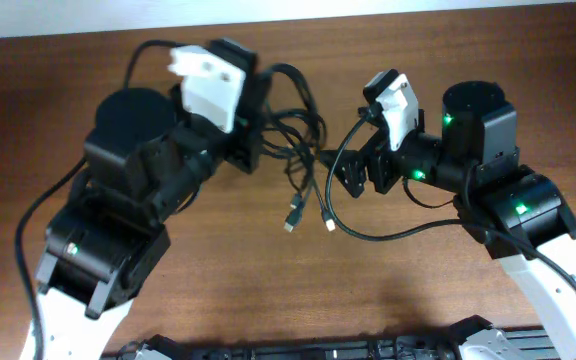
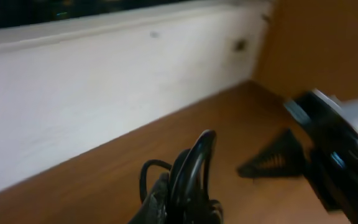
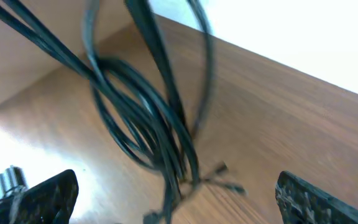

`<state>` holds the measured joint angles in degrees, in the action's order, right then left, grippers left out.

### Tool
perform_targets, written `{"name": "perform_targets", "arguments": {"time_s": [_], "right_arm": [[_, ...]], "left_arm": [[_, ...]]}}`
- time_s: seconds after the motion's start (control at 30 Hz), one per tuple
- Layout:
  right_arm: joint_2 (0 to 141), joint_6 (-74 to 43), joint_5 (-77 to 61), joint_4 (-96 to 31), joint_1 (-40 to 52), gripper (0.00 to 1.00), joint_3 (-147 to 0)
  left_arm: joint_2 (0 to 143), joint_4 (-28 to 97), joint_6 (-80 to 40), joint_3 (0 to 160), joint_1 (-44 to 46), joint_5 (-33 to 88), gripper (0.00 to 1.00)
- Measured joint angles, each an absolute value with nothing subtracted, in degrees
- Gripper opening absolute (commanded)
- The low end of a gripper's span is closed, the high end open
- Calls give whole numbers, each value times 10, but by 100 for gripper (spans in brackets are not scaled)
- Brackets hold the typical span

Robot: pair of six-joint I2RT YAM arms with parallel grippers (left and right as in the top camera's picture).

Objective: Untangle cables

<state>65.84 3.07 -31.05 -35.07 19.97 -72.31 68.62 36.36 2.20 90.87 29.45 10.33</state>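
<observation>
Glossy smooth black cables (image 3: 176, 152), brown wood-grain table (image 1: 248, 260) with a satin finish, matt white wall (image 2: 104, 87)

Thin black cables (image 1: 296, 135) bunched in tangled, overlapping loops at the far middle of the bench (image 1: 228, 250); three loose strands trail nearward, each ending in a small pale plug (image 1: 292, 220)

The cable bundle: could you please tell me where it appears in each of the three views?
Overhead: the cable bundle sits upper centre, its plug ends trailing toward the middle.
Left wrist: bottom centre, looped and blurred.
Right wrist: centre-left, loops running top to bottom.
Shared landmark: the brown wooden table beneath it.
</observation>
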Motion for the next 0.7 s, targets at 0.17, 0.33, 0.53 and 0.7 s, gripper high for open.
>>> {"name": "perform_targets", "arguments": {"time_s": [0.17, 0.33, 0.53, 0.7], "right_arm": [[649, 35, -364, -338, 200, 99, -723], [636, 36, -389, -332, 200, 99, -723], [636, 36, -400, -326, 200, 98, -723], [636, 36, -406, -325, 200, 84, -723]], "left_arm": [[691, 366, 95, 909, 295, 157, 0], [691, 367, 173, 909, 295, 229, 0], [691, 376, 261, 909, 295, 308, 0], [691, 376, 288, 909, 295, 328, 0]]}}
